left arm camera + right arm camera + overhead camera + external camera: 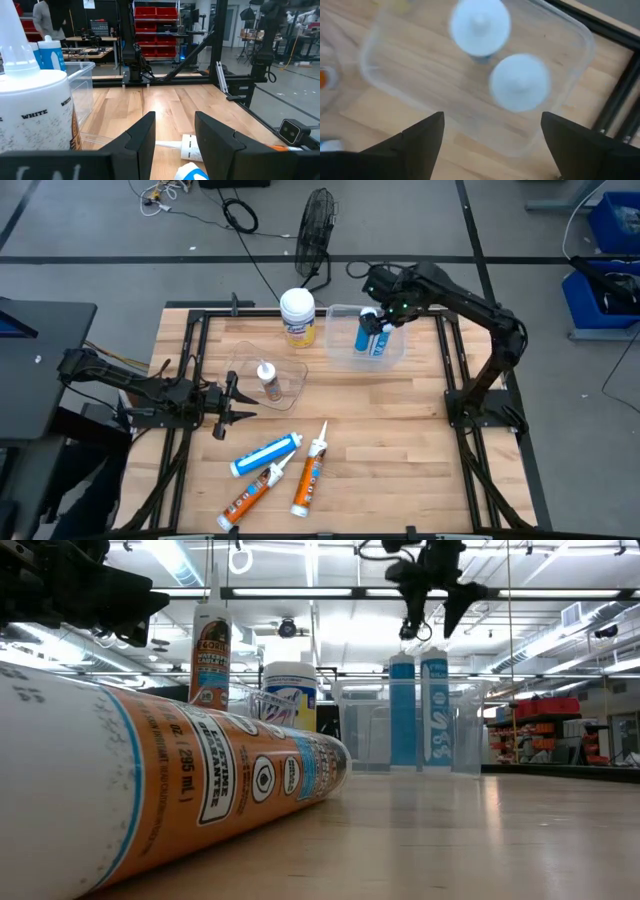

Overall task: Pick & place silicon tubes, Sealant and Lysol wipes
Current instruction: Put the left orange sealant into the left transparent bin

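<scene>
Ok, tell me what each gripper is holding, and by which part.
Nothing: the right gripper is open above the clear bin; the left gripper is open, empty.

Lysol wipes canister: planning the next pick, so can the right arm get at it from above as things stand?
Probably yes. The Lysol wipes canister stands upright beside the clear bin, nothing above it, and the right gripper hovers open nearby.

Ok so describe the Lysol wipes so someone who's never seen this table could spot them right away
Look at the table's far edge, near the middle, just left of the clear bin under the right pincer. The Lysol wipes stand there upright: a squat round canister with yellow label and white lid, wider and shorter than the slim nozzle-tipped cartridges.
</scene>
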